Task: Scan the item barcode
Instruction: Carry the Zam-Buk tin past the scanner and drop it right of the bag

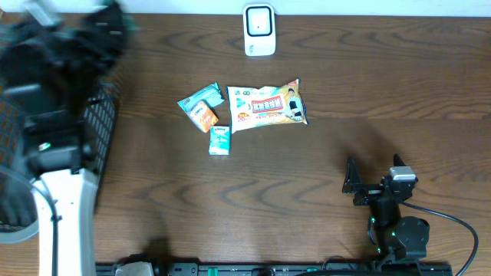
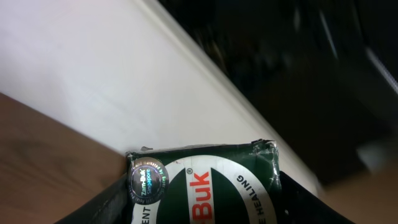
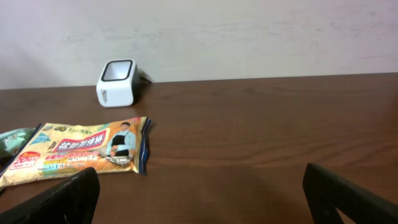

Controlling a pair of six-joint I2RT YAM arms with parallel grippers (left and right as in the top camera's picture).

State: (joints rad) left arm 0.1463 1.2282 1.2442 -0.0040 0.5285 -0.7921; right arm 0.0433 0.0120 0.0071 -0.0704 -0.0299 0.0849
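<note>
My left hand grips a dark green cardboard box with red and dark green lettering on white and a shiny round sticker. It is at the far-left edge of the brown wooden surface, by the grey plastic basket (the overhead view is blurred there). My right hand rests with its fingers spread wide and nothing between them, well apart from the white barcode scanner.
</note>
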